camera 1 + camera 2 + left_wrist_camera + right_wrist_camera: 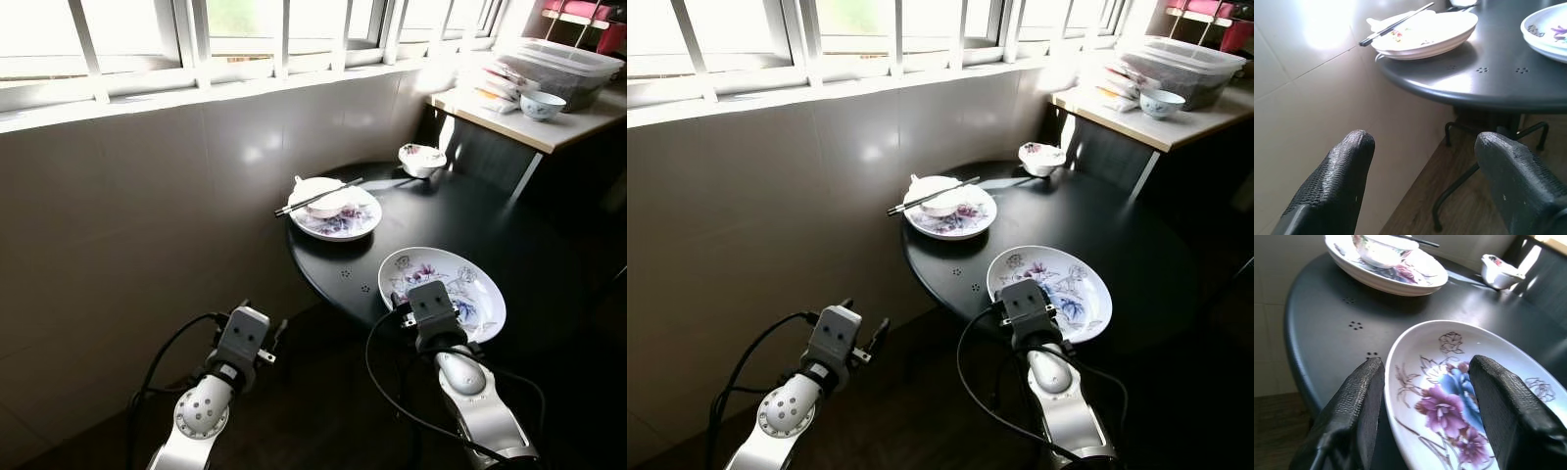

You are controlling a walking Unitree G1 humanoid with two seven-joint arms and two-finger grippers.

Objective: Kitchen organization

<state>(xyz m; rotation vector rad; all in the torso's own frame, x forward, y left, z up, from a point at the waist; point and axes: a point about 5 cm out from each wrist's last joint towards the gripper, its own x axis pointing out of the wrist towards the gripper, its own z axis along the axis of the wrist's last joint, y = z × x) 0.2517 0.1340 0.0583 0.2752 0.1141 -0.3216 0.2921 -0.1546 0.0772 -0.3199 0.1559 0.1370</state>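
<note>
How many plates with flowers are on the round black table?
2. One flowered plate sits at the near edge by the right tool; the other plate sits by the wall, holding a bowl and chopsticks.

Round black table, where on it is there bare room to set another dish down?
The widest bare patch on the black table lies right of the small bowl, behind the near flowered plate. A narrower strip runs between that plate and the far plate carrying a bowl and chopsticks. The near edge is crowded: the right gripper straddles the near plate's rim.
</note>
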